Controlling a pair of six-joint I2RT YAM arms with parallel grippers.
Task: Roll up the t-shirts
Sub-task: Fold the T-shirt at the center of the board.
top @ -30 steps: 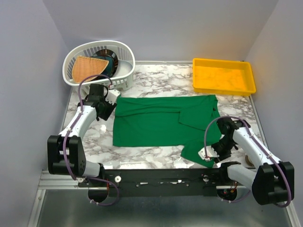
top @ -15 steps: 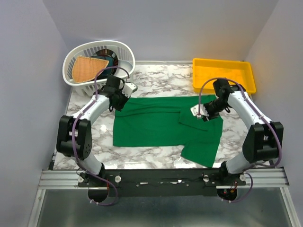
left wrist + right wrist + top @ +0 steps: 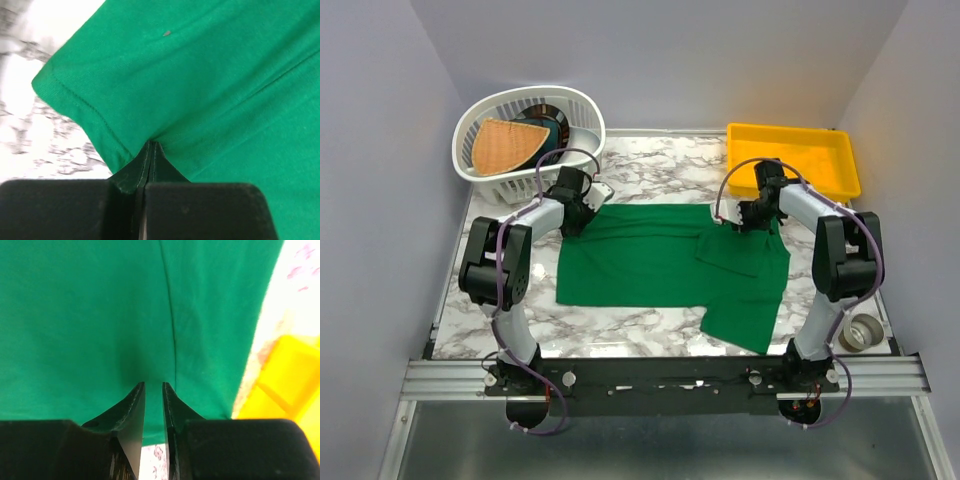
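The left gripper (image 3: 151, 146) just clenched its jaws on the t-shirt (image 3: 640, 265) (far corner). The right gripper (image 3: 153, 386) has jaws still a slit apart, so rolling waits

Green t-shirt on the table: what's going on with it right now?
Both arms are at the far edge of the green t-shirt, which lies spread on the marble table, not yet rolled. The left gripper is shut on the hem at the far-left corner. The right gripper sits at the far-right edge, jaws narrowly apart over the fabric, with no firm pinch showing.
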